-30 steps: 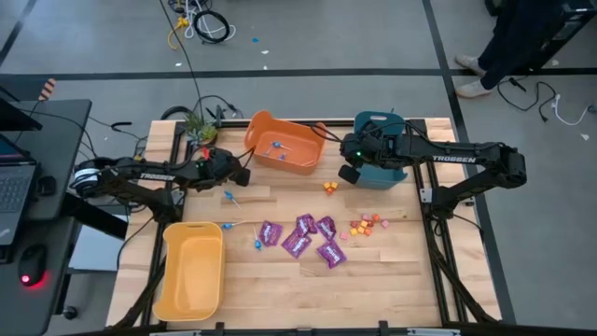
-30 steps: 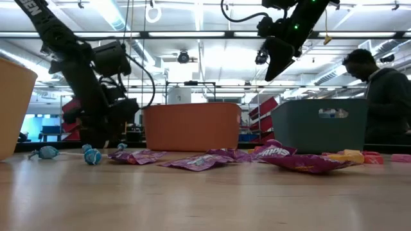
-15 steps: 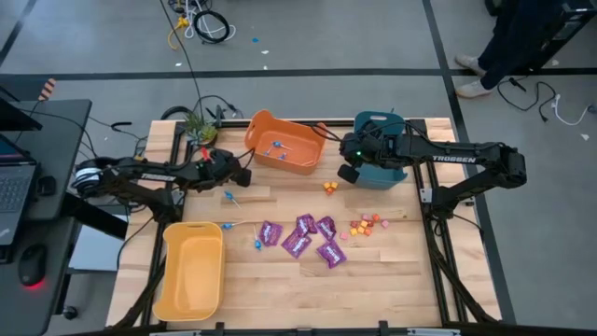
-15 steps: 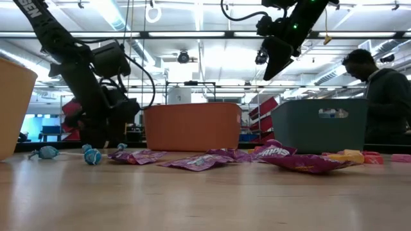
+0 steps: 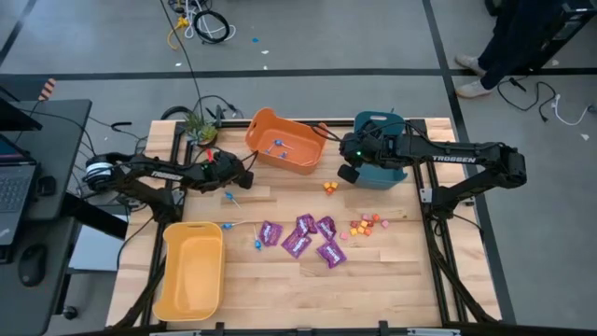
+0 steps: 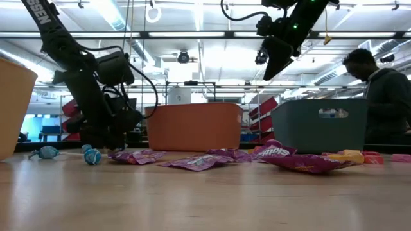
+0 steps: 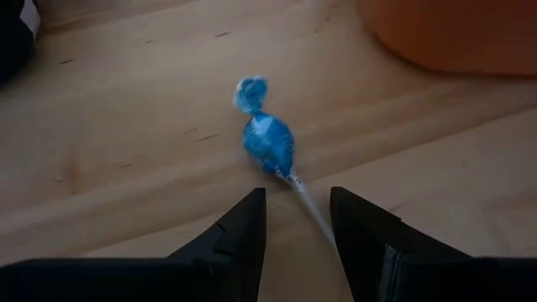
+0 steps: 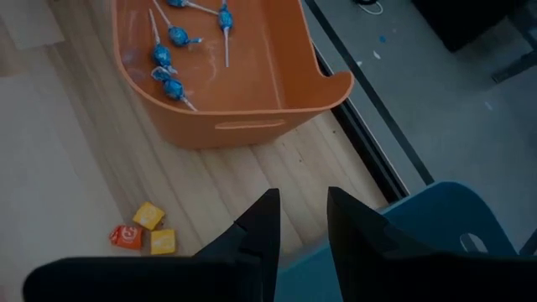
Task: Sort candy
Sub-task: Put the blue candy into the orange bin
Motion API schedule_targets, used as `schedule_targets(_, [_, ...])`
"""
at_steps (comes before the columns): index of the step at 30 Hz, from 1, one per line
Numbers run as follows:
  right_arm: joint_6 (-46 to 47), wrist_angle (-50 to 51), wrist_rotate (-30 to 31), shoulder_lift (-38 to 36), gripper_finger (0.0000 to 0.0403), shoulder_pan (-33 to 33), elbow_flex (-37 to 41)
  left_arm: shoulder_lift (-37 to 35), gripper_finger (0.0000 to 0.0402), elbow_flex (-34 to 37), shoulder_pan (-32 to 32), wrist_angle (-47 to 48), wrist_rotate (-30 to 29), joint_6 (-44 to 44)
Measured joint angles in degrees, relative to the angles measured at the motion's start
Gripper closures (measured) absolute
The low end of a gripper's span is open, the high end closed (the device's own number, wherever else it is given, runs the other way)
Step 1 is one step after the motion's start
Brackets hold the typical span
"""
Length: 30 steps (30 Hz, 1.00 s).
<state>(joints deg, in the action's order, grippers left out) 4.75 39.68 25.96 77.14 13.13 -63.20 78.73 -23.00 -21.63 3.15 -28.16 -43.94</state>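
A blue-wrapped lollipop [image 7: 268, 143] lies on the wooden table [image 5: 392, 280], its stick running back between the open fingers of my left gripper [image 7: 298, 210], which hangs just above it [image 5: 241, 177]. Two more lollipops [image 5: 257, 243] lie nearer the front. Beside them lie several purple packets [image 5: 303, 233] and small orange and pink pieces [image 5: 366, 225]. My right gripper [image 8: 302, 222] hangs high at the teal bin's left rim [image 5: 350, 173], slightly open with nothing between its fingers.
An orange bin [image 5: 284, 142] holding several lollipops stands at the far middle. The teal bin [image 5: 381, 154] stands to its right, and a yellow bin [image 5: 192, 271] at the near left. Three small pieces [image 8: 147, 228] lie between the orange and teal bins. A person stands beyond the table's far right.
My left gripper has sunk a little toward the lollipop on the table, staying open.
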Motion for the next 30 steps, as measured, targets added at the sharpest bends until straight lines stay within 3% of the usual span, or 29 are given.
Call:
schedule_targets(8, [0.01, -0.06, -0.01, 0.00, 0.0315, 0.00, 0.00, 0.32, 0.0280, -0.26, 0.00, 1.79, 0.54, -0.22])
schedule_targets(16, [0.02, -0.18, -0.02, 0.00, 0.0315, 0.00, 0.00, 0.23, 0.0392, -0.30, -0.07, 2.70, 3.89, -0.27])
schedule_targets(25, [0.02, -0.20, -0.02, 0.00, 0.0315, 0.00, 0.00, -3.20, 0.0400, -0.67, 0.27, 7.10, 8.13, -0.19])
schedule_targets(30, [0.02, -0.25, -0.04, 0.00, 0.0315, 0.00, 0.00, -7.27, 0.0401, -3.26, 1.22, 18.55, 10.71, -1.42])
